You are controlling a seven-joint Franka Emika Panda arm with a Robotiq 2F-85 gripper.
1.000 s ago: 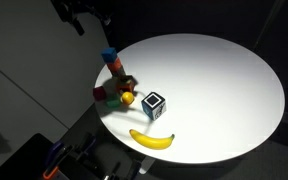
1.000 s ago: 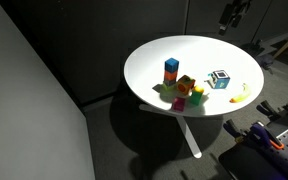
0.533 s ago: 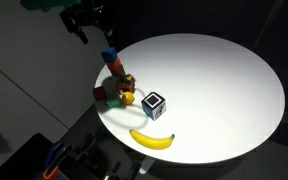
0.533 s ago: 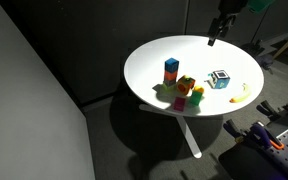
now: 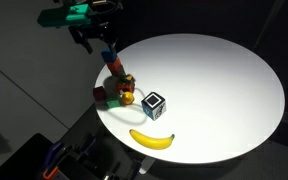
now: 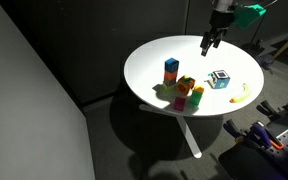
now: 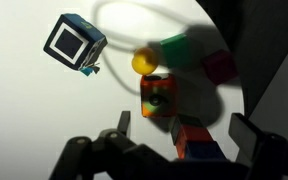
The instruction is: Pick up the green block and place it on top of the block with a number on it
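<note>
In the wrist view the green block (image 7: 174,48) lies on the white table beside a yellow ball (image 7: 143,62) and a pink cube (image 7: 221,67). The multicoloured block with a number (image 7: 159,97) stands just below the ball; it also shows in an exterior view (image 6: 186,85). My gripper (image 7: 184,128) is open and empty. It hovers above the table's edge in both exterior views (image 5: 96,42) (image 6: 210,42), near a red and blue stack (image 7: 194,142), apart from the green block.
A black cube with white faces (image 5: 154,103) (image 6: 219,79) (image 7: 74,42) stands near the cluster. A banana (image 5: 151,138) (image 6: 239,95) lies by the table's rim (image 5: 269,120). The blue-topped stack (image 5: 109,60) (image 6: 171,70) rises highest.
The arm has moved in from off the table and down, so my gripper now hangs over the table's edge near the block cluster. The blocks have not moved.
</note>
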